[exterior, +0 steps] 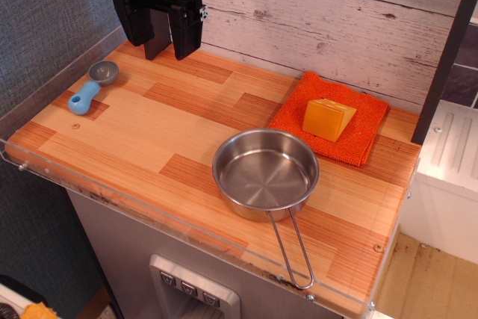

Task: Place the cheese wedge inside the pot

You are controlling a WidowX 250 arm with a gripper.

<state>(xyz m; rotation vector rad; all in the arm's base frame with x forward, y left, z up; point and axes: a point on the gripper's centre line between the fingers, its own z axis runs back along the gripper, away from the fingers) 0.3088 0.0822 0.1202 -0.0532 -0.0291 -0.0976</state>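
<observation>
The cheese wedge [328, 118] is a small yellow-orange block lying on an orange square cloth [331, 116] at the back right of the wooden tabletop. The pot [266, 174] is a shallow shiny steel pan, empty, near the front middle, with its long wire loop handle [293, 248] pointing toward the front edge. My gripper [166, 48] is black, hangs above the back left of the table, far from both, with its fingers apart and nothing between them.
A small grey scoop with a blue handle [94, 86] lies at the left. A clear plastic lip [187, 223] runs along the table's front and left edges. A whitewashed plank wall [336, 28] stands behind. A white unit [448, 177] stands off the right end.
</observation>
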